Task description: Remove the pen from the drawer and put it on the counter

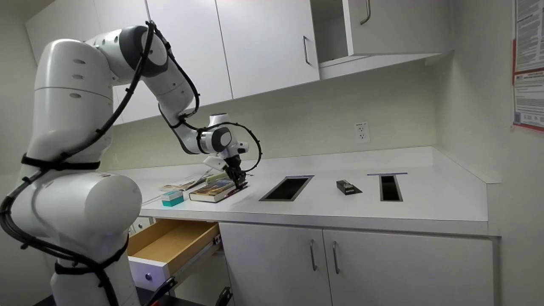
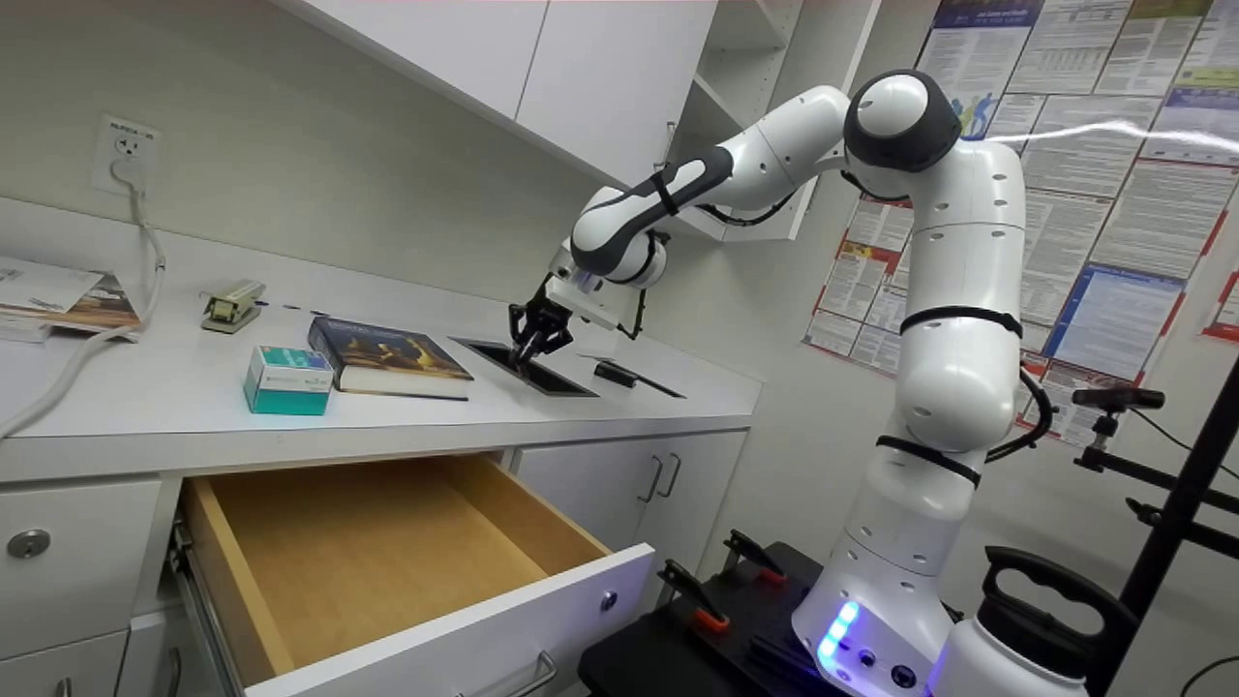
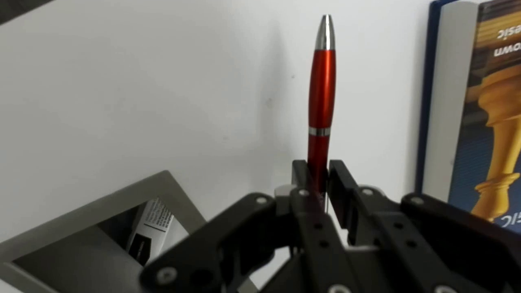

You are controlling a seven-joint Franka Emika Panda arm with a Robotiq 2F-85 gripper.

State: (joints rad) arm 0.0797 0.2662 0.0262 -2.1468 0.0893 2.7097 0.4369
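Pen (image 3: 321, 91), red and silver, is clasped in the gripper (image 3: 318, 166) over the counter (image 1: 321, 205), between the book (image 3: 472, 101) and a recess (image 1: 285, 189). Its long axis runs nearly parallel to the book's side, the silver cone pointing obliquely toward the counter's front edge, below which the drawer (image 2: 377, 542) stands pulled out.

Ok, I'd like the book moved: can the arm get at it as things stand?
Probably not to grasp: the gripper holds the red pen. The book looks within reach, though, with just counter showing between it and the pen.
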